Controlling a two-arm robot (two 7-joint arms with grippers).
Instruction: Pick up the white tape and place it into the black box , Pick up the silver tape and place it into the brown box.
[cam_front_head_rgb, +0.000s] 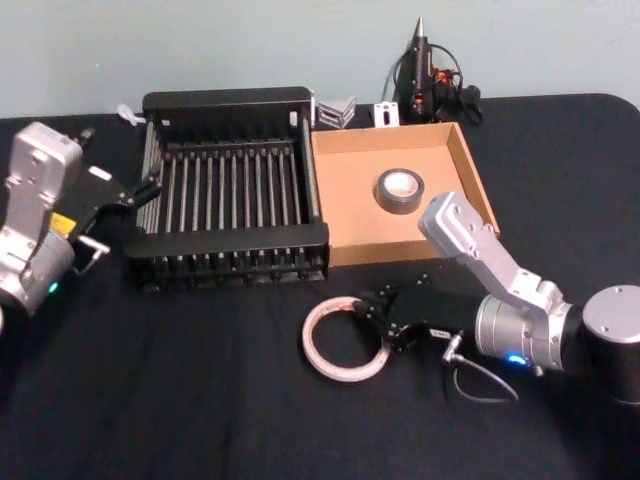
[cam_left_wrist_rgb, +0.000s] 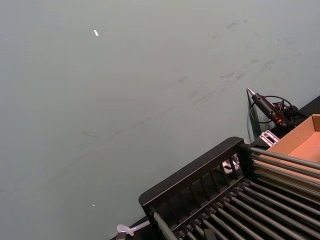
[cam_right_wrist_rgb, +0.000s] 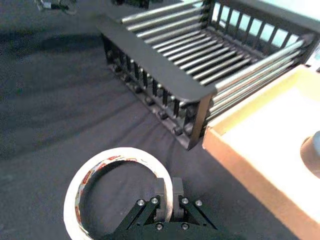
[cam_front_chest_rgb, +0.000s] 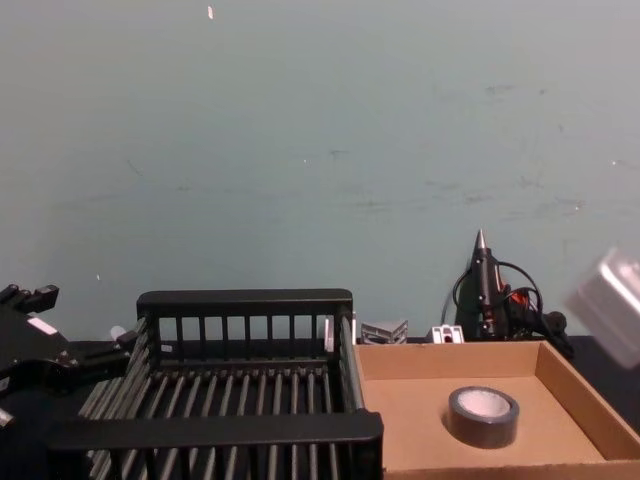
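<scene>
White tape is held tilted above the dark surface, near side of the black box — right gripper pinches its right rim. Silver tape sits in the brown box. Left gripper hangs open at the crate's left wall.

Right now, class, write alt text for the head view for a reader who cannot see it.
The right tool grips the rim of the white tape above the black table, in front of the black box. The silver tape sits in the brown box; the left tool is beside the black box.
</scene>
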